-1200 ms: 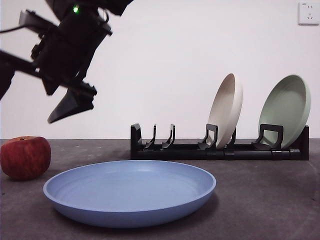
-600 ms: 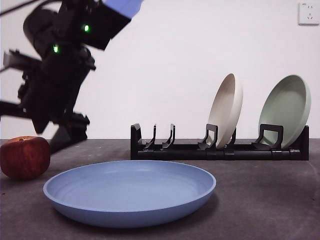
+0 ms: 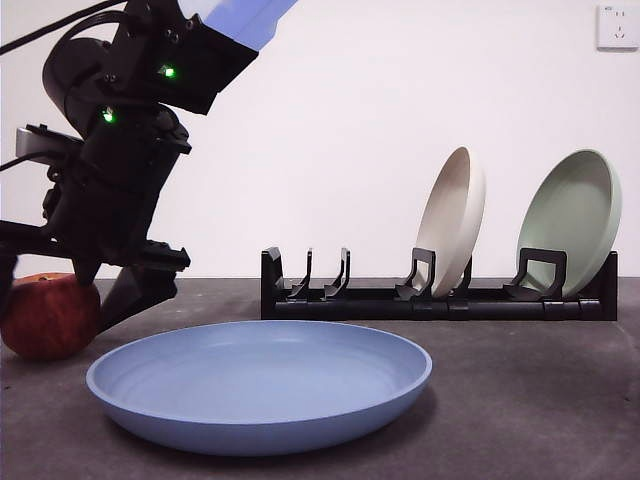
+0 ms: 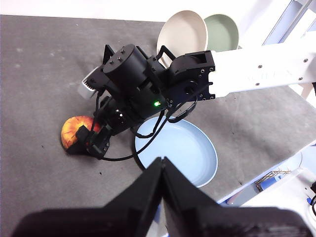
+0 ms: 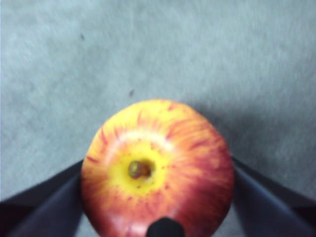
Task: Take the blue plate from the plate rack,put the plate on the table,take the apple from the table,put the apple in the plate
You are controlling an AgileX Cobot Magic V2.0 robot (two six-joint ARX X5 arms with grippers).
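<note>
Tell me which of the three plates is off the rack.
The blue plate. It lies flat on the table, while the cream-beige plate and pale green plate stand on edge in the plate rack.

Over the last second the right arm's black two-jaw gripper (image 3: 50, 285) has come down from well above the round deep-red apple with its yellow-orange stem patch (image 3: 48, 315) to the apple's own height. A second ago its jaws hung high and clear of the fruit; half a second ago one jaw tip had reached just beside the apple's top; now the spread jaws straddle it, one on either side, and the near jaw covers part of the apple's flank in the front view. Whether the jaws already touch the skin is hard to tell, since the right wrist view is blurred there
</note>
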